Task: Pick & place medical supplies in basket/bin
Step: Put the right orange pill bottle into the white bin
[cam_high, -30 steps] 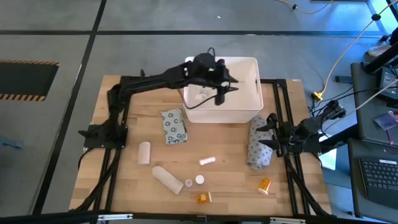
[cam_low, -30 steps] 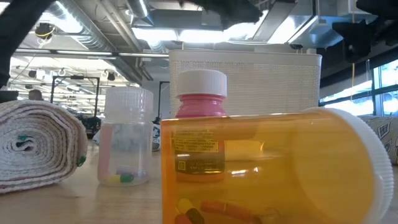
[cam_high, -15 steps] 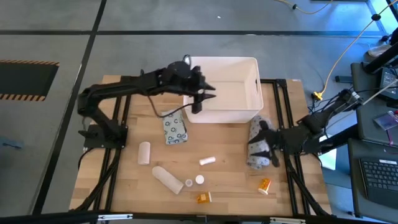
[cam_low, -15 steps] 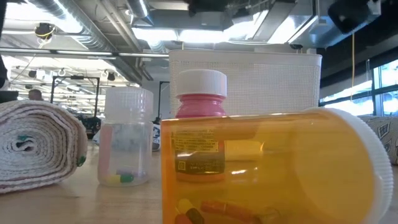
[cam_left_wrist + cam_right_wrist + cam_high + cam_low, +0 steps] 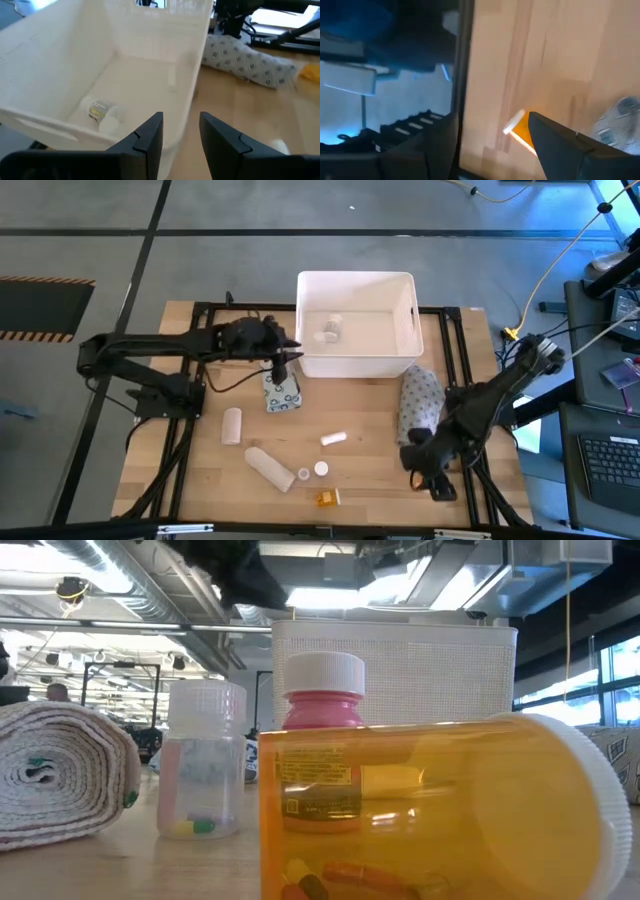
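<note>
Both arms have swung since a second ago: left off the bin, right down onto the orange bottle.

We see the left pincer (image 5: 283, 362) now beside the white bin (image 5: 404, 330), above the grey packet (image 5: 281, 390), its jaws a narrow gap apart and empty in its wrist view; a small bottle (image 5: 331, 330) lies inside the bin. The right pincer (image 5: 432, 477) has come forward past the grey pouch (image 5: 420, 402) to the table's near right corner, jaws fairly wide with the orange pill bottle (image 5: 520, 131) showing between them, not yet gripped as far as we can tell. We judge the right arm far nearer to it. A second orange bottle (image 5: 327, 498) lies well apart at the front edge.
</note>
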